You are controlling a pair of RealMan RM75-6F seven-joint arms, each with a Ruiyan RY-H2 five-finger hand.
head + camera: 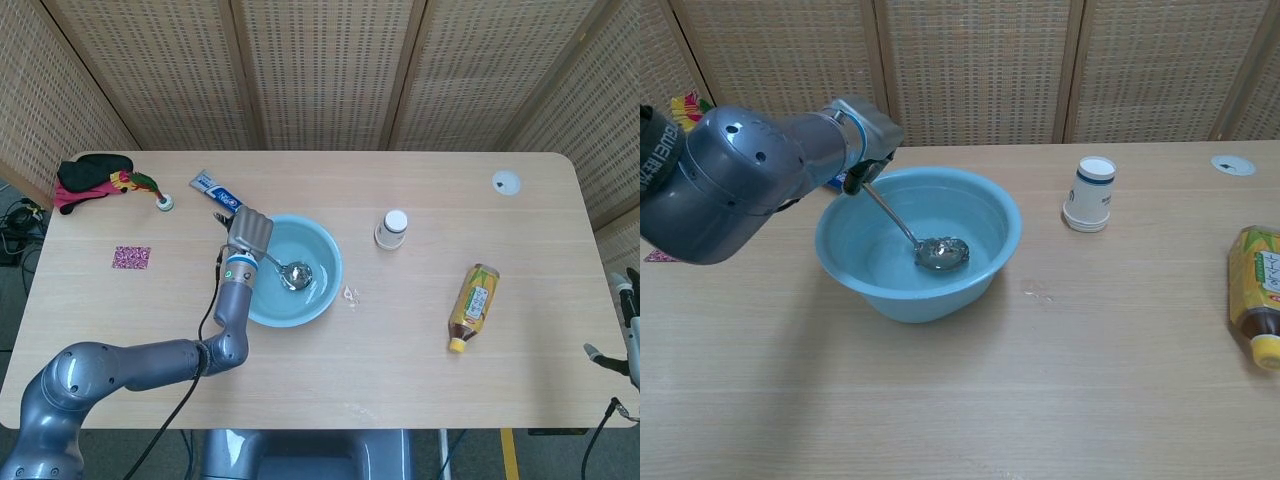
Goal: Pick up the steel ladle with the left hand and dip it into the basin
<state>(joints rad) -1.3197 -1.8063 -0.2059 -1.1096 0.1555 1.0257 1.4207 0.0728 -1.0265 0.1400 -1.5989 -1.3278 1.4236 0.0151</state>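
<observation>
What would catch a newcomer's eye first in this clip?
The light blue basin near the table's middle, with the steel ladle resting open side up inside it, its handle held by the left hand at the basin's left rim. Next, the yellow bottle lying on its side to the right.
</observation>
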